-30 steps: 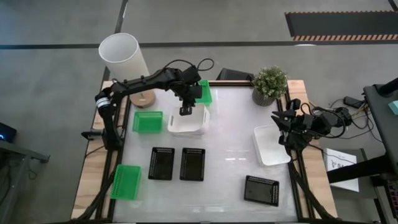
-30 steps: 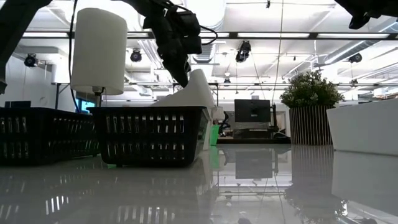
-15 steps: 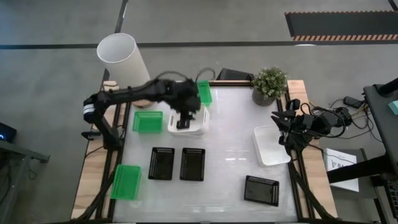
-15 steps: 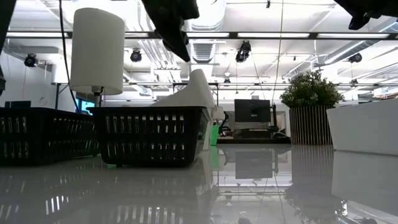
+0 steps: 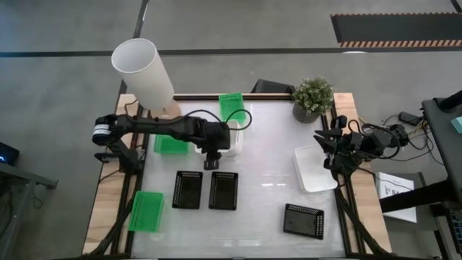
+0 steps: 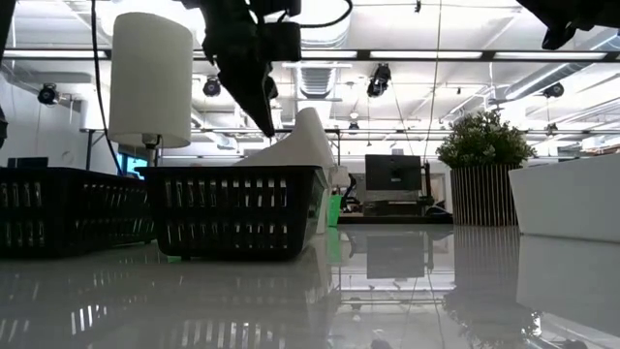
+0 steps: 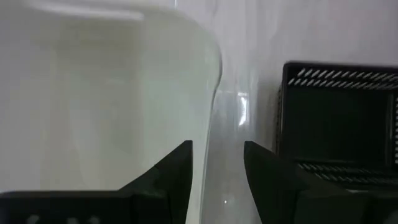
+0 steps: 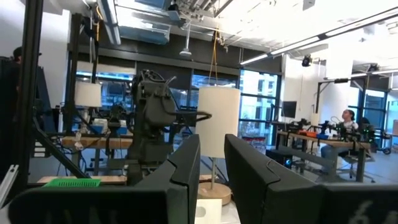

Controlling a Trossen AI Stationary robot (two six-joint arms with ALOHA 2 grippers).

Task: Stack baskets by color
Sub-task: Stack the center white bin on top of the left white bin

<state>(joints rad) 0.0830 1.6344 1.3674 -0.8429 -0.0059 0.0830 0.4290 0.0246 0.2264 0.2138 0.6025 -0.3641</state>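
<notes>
– Starting at the table's (image 5: 267, 217) front edge, what lies where?

– One green basket (image 5: 146, 211) sits at the front left and one black basket (image 5: 303, 220) at the front right. Behind them, a black pair (image 5: 205, 190) stands side by side, apart, not yet stacked.

– And the white ones?

– A lone white basket (image 5: 315, 168) lies by the right gripper (image 5: 325, 149), which waits above the table's right edge, jaws narrowly parted and empty. The white stack (image 5: 225, 141) sits mid-table; it appears to be two baskets, and the low view shows the upper one tilted.

– State of the left gripper (image 5: 211, 162)?

– Jaws parted, holding nothing. It hangs over the near edge of the white stack, above it, with one of the black pair just in front.

– Farther back?

– A second green basket (image 5: 170, 143) lies just left of the white stack, a third (image 5: 231, 105) at the far edge. Lampshade (image 5: 141, 68) and plant (image 5: 312, 97) stand at the far corners.

– Handling notes?

– Judged from appearance, the baskets are light, thin plastic, stiff enough to lift by one wall and likely to slide on the glossy table. Grip the middle of a short wall, one finger inside, one outside. Expect the free end to droop. Nesting needs square alignment, or the basket will likely seat tilted.
</notes>
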